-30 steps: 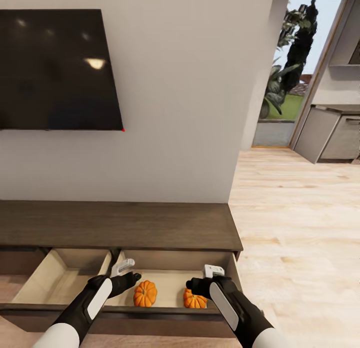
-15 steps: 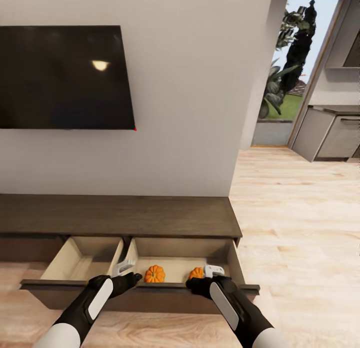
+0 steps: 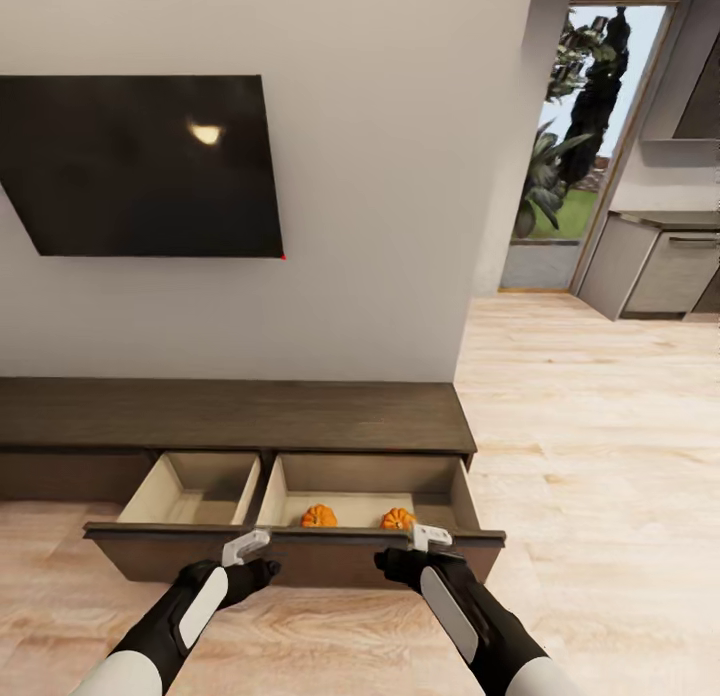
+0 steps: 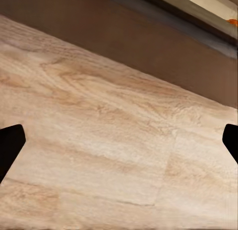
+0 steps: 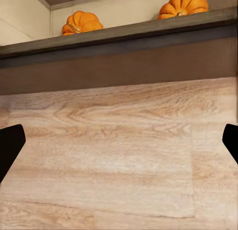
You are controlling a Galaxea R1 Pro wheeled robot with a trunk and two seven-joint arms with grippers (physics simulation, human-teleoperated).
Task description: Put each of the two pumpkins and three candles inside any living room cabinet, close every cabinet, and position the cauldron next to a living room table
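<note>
Nearest the camera in the head view, the left gripper (image 3: 247, 548) and the right gripper (image 3: 430, 538), both on black forearms, poised over pale wood floor (image 3: 600, 456) just in front of the pulled-out drawer fronts. Fingers of each spread wide and holding nothing, their dark tips sitting at opposite edges of both wrist views with bare floorboards between them.

Just beyond, two drawers of the low dark brown cabinet (image 3: 230, 416) standing open side by side. Left drawer (image 3: 190, 488) showing only its grey-beige inside. Right drawer (image 3: 365, 491) holding both pumpkins: left pumpkin (image 3: 319, 516) and right pumpkin (image 3: 397, 519), apart from each other, close behind the drawer's front panel. Same pair seen over the drawer's dark front edge in the right wrist view, one (image 5: 82, 22) farther along, the other (image 5: 184, 4) nearer the corner.

Behind the cabinet, a white wall carrying a black TV (image 3: 150, 166). Farther right, an open doorway (image 3: 575, 146) onto green plants, with grey kitchen units (image 3: 650, 271) beside it.
</note>
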